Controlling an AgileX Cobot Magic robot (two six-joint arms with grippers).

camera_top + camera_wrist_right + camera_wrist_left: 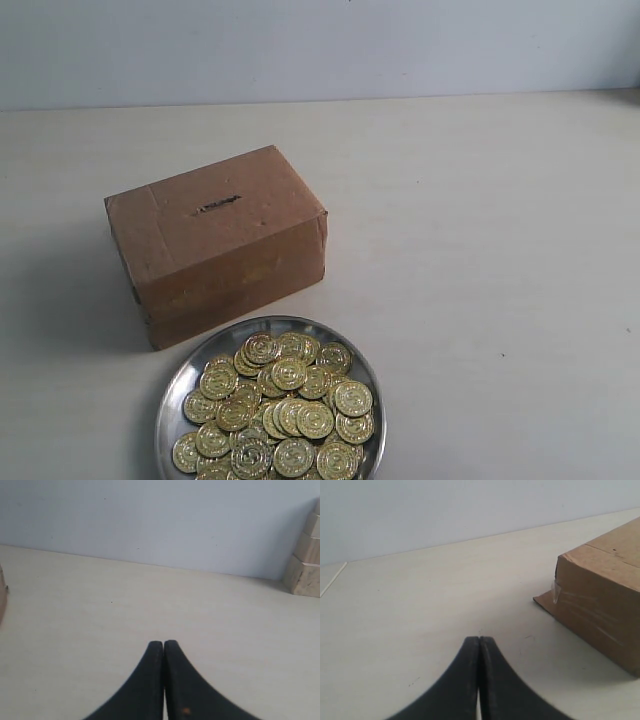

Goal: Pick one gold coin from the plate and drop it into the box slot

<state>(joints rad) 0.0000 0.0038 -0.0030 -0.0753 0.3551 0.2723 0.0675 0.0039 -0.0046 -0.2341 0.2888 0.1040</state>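
Note:
A brown cardboard box stands on the pale table, with a short dark slot in its top face. Just in front of it sits a round silver plate heaped with several gold coins. Neither arm shows in the exterior view. In the left wrist view my left gripper is shut with nothing in it, well above bare table, and a corner of the box lies off to one side. My right gripper is also shut and empty over bare table.
Stacked pale wooden blocks stand against the grey wall in the right wrist view. A sliver of the box shows at that view's opposite edge. The table's back edge meets the wall behind the box.

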